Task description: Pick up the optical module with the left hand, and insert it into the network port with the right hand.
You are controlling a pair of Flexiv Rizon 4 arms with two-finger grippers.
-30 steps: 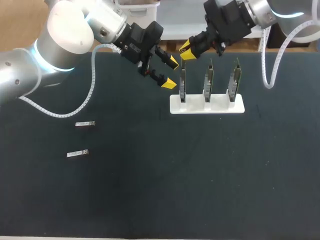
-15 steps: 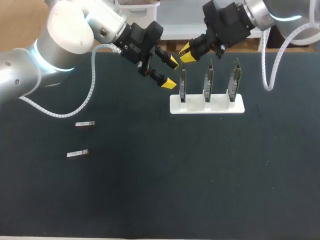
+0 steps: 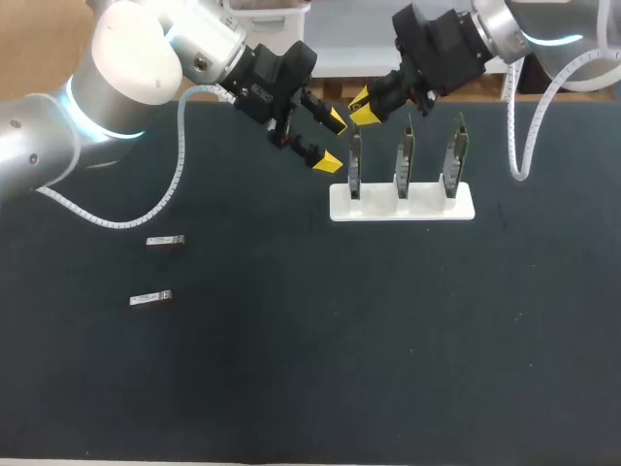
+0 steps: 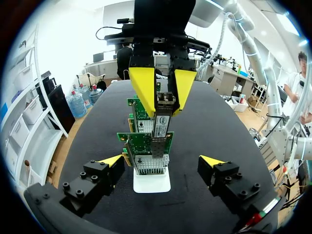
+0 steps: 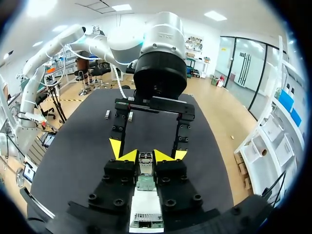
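While your left tool (image 3: 332,142) hangs spread wide, your right tool (image 3: 362,105) pinches the optical module (image 4: 162,117) above the white stand (image 3: 427,206).
Far left, two spare modules (image 3: 165,240) lie flat on the dark worktop (image 3: 291,340). Your left tool sits just beside the stand's three upright network cards (image 3: 404,160). The pinched module points down at the leftmost card (image 3: 355,170), its end at the network port (image 4: 152,163); whether it is seated, you cannot tell.

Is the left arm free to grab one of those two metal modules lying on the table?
Probably yes: its fingers are open and empty, and bare table surrounds both optical modules.
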